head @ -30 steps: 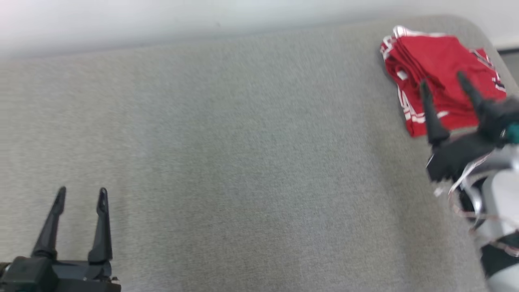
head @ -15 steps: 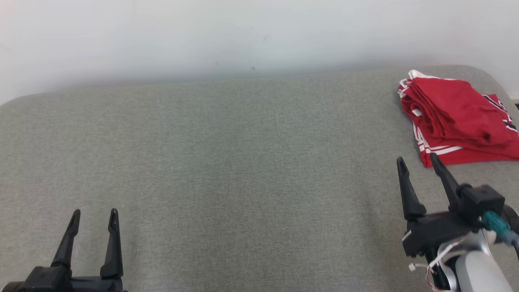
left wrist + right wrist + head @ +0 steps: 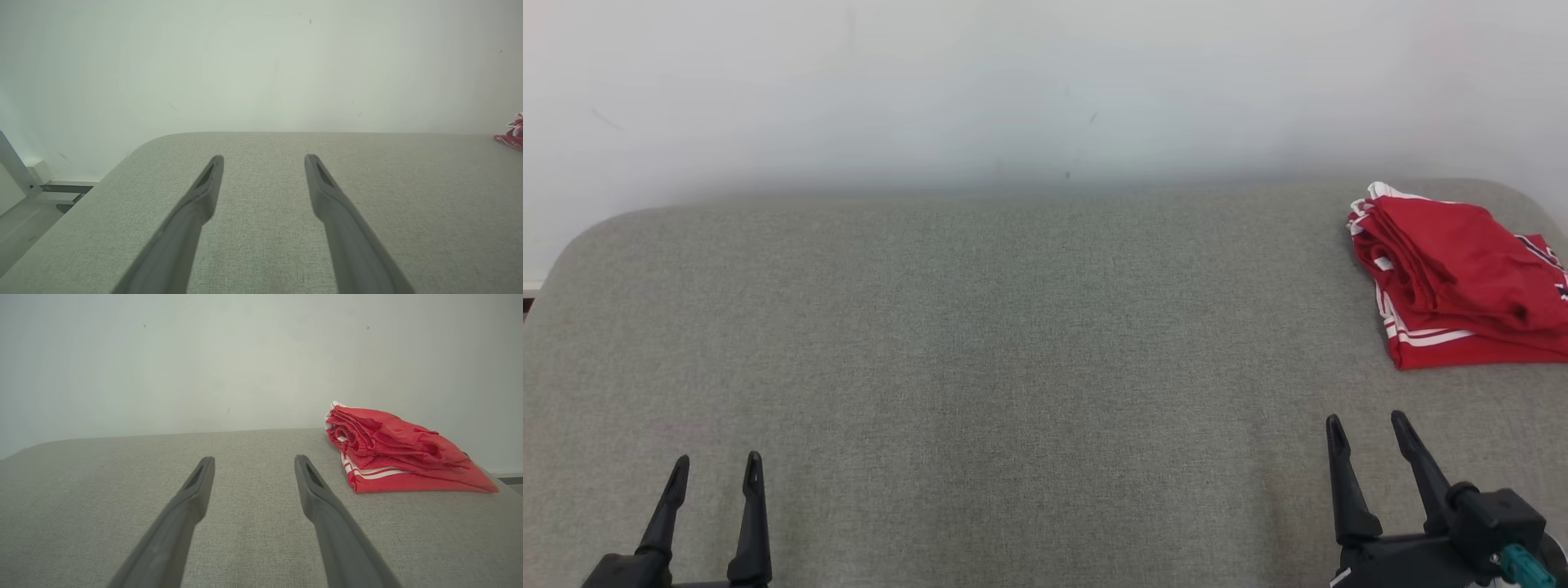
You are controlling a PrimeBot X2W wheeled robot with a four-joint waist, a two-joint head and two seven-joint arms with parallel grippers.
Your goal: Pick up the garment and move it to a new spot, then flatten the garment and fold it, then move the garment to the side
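folded red garment (image 3: 1462, 286) with white stripes sits at the right edge of the head frame, mid-height, its right side cut off by the frame border. it lies on the grey fabric tabletop (image 3: 1013, 343) near the rounded back-right corner, just short of the back edge where the pale wall (image 3: 1013, 82) starts. right wrist view: garment at centre-right, folds stacked, its far tip close to the table's side edge. right gripper (image 3: 1365, 419) at lower right of the head frame, fingers spread apart, gripping nothing, a band of grey cloth between it and the garment. left gripper (image 3: 717, 460) at lower left, fingers apart too, well apart from the garment. a wide stretch of tabletop runs between the two grippers. left wrist view: table's rounded corner at left, floor (image 3: 24, 228) and a pale bracket (image 3: 16, 163) beyond it, red sliver of garment at far right edge.
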